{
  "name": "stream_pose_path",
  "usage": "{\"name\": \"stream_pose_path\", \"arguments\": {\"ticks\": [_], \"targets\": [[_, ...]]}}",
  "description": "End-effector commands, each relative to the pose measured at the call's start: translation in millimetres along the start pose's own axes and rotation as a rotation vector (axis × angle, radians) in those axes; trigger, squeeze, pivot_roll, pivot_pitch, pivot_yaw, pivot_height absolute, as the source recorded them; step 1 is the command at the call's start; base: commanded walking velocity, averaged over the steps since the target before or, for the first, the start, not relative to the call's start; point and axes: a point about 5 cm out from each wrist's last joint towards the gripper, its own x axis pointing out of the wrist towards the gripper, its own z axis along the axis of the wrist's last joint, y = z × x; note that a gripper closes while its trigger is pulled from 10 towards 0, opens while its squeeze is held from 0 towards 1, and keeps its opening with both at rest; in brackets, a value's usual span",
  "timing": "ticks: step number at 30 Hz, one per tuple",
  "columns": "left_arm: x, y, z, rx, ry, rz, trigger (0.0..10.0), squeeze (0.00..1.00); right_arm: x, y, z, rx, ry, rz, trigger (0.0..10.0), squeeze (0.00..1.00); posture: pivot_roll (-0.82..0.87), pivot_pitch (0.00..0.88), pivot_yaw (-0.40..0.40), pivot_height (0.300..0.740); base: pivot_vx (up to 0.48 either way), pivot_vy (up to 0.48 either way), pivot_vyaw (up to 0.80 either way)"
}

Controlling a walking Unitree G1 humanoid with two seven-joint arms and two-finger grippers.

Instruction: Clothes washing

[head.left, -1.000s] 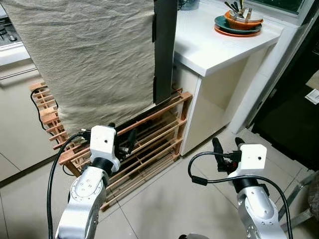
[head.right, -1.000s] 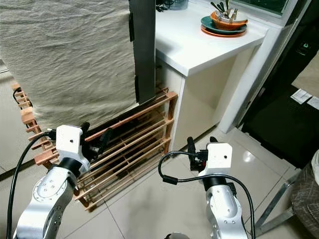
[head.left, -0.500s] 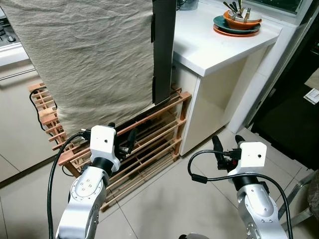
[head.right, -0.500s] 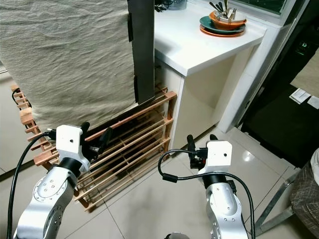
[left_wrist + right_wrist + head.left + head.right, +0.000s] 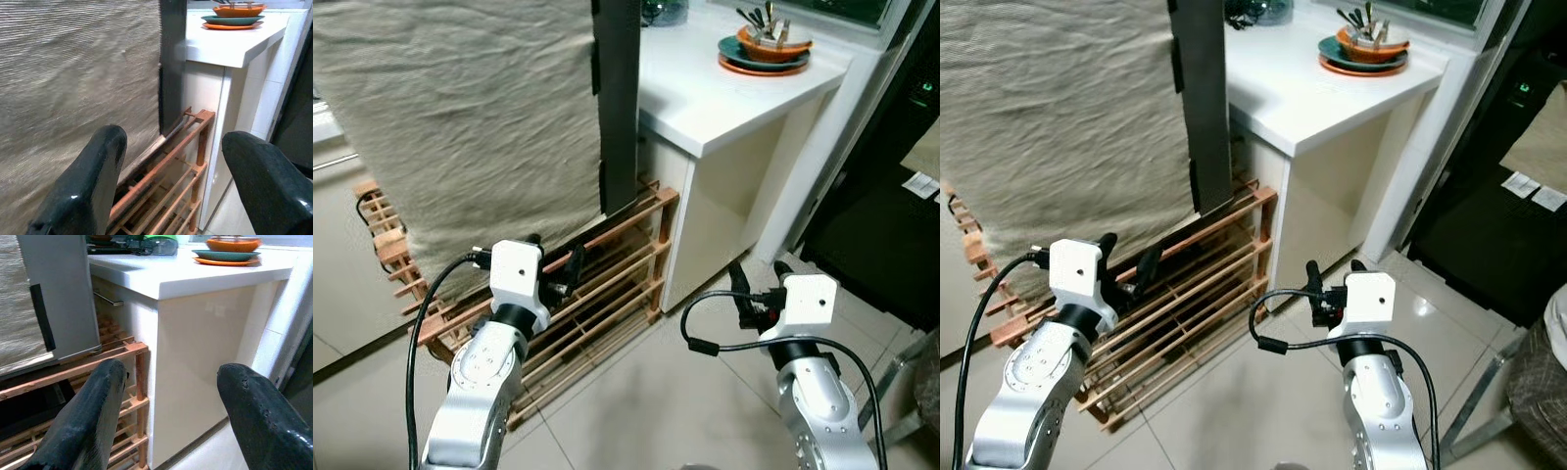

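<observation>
I see a large beige cloth (image 5: pixel 470 127) hanging down in front of me on my left, covering whatever stands behind it; its lower edge drapes over the top of a wooden slatted rack (image 5: pixel 607 284) that sits on the tiled floor (image 5: pixel 636 401). Just beside the cloth's right edge runs a dark upright panel (image 5: pixel 618 98), and its foot meets the rack's top rail.

My left gripper (image 5: pixel 553 269) is held low in front of the rack, near the cloth's hem but not touching it, with the fingers (image 5: pixel 85 191) spread apart and nothing between them. My right gripper (image 5: pixel 756 284) hovers over the floor, well apart from the cloth, facing the pale side of the cabinet; its fingers (image 5: pixel 83 421) are also apart and empty.

Right of the dark panel is a white counter (image 5: pixel 724 88). At its far right corner sits a stack of plates with an orange bowl (image 5: pixel 766 49) on top, holding dark utensils. Near the counter's back edge, close to the panel, there is a greenish object (image 5: pixel 159 242) I cannot identify.

A black cable (image 5: pixel 372 211) loops at the rack's left end. Between me and the cloth the rack and my left arm stand in the way.
</observation>
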Motion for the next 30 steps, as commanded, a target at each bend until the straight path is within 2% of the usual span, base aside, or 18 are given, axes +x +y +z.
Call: {"name": "stream_pose_path", "arguments": {"ticks": [1, 4, 17, 30], "targets": [[1.0, 1.2, 7, 0.006, -0.024, 0.0, 10.0, 0.0, 2.0, 3.3, 7, 0.023, -0.023, 0.014, 10.0, 0.0, -0.04, 0.0, 0.002, 0.74, 0.382, 0.0, 0.0], [1.6, 0.8, 9, 0.005, -0.029, 0.001, 10.0, 0.0, 3.1, 2.8, 8, 0.024, -0.025, 0.016, 10.0, 0.0, -0.04, 0.0, -0.002, 0.74, 0.382, 0.0, 0.0], [6.1, -5.1, 16, 0.006, -0.053, -0.021, 10.0, 0.0, 7.0, -2.9, 15, 0.028, -0.041, 0.01, 10.0, 0.0, -0.05, 0.0, -0.008, 0.74, 0.36, 0.0, -0.8], [11.5, -0.8, 22, 0.006, -0.072, -0.006, 10.0, 0.0, 9.7, -2.1, 18, 0.028, -0.048, 0.003, 10.0, 0.0, -0.05, 0.0, -0.004, 0.74, 0.349, 0.0, -0.8]]}}
